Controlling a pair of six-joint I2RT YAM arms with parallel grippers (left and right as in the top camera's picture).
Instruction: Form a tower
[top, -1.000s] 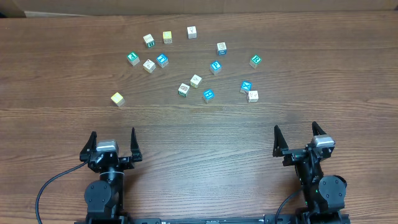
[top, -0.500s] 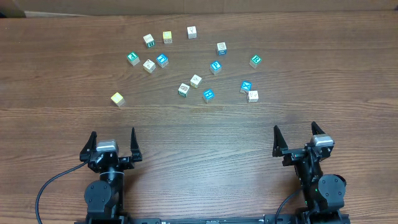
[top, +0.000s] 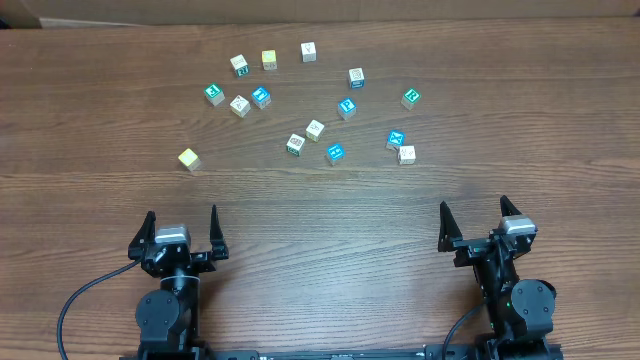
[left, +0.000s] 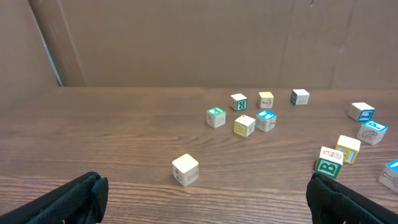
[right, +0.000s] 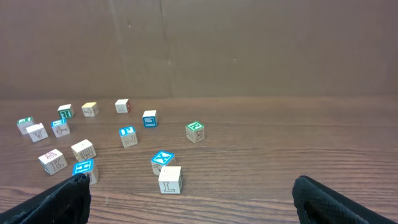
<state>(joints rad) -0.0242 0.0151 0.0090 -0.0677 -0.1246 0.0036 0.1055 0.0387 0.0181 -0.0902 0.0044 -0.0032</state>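
I see left gripper (top: 181, 214) wide open, empty | right gripper (top: 475, 204) wide open, empty | 15 cubes (top: 315, 130) lie single on the far half of the table (top: 320, 230), none stacked, well apart from both | green cube (left: 328, 167) reads B

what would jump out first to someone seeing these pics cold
A loose scatter of small wooden alphabet cubes covers the far half of the brown wooden table, all lying singly, none stacked. One pale cube sits apart at the scatter's near-left edge. At the near edge the left gripper and right gripper both stand wide open and empty, clear of every cube.
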